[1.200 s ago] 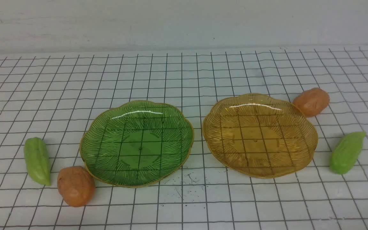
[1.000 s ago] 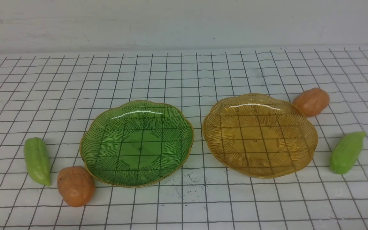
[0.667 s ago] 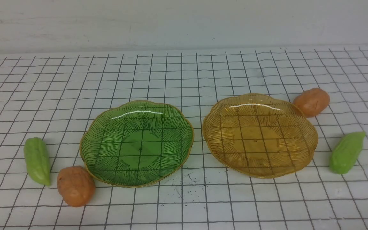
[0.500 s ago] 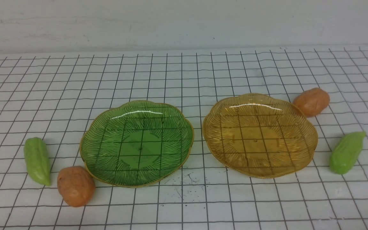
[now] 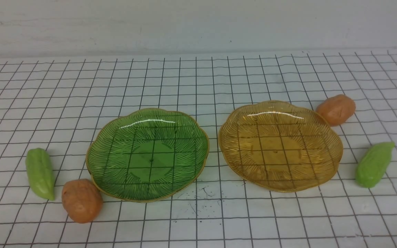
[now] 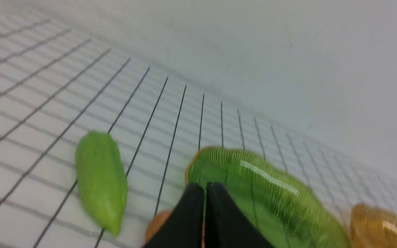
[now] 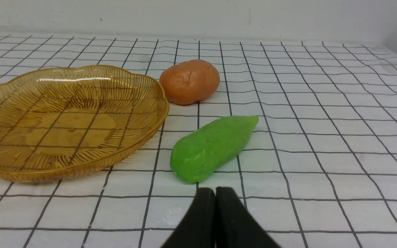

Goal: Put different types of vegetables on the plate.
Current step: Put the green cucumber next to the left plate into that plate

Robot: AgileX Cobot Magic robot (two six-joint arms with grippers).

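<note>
Okay, all four vegetables lay on the gridded bench, none on a plate. Green plate sat left of the bench's middle, with amber plate just beside it on the right, rims near but apart. Left cucumber lay toward the front-left corner, tapered end pointing to the front edge. Left potato lay between it and the green plate, right against that plate's front-left rim; touching or not, couldn't tell. Right potato sat against the amber plate's far-right rim. Right cucumber lay near the right edge, apart from the amber plate, tapered end pointing far-right. Left gripper had its black fingers pressed together, holding nothing, well above the bench at the front-left corner; that picture was blurred. Right gripper was likewise pressed together and empty, well above the bench, out of the front view.
</note>
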